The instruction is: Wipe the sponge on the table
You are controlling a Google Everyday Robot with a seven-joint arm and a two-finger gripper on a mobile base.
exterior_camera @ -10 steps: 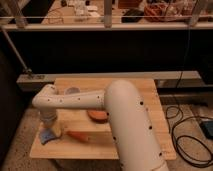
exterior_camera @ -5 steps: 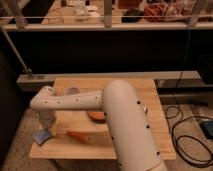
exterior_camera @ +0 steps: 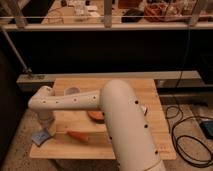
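Observation:
The light-blue sponge lies flat at the front left corner of the light wooden table, partly over its left edge. My gripper hangs from the white arm's wrist and comes down onto the sponge's right side, touching it from above. The arm's thick white link crosses the table from the bottom right and hides much of its middle. An orange carrot lies on the table just right of the gripper.
A reddish-orange dish-like piece peeks out beside the arm near the table's centre. A small pale cup stands behind the arm at the back left. A dark cluttered bench runs behind. Cables lie on the floor at right.
The gripper and the sponge under it have slid left and toward the table's front edge. The carrot has stayed in place.

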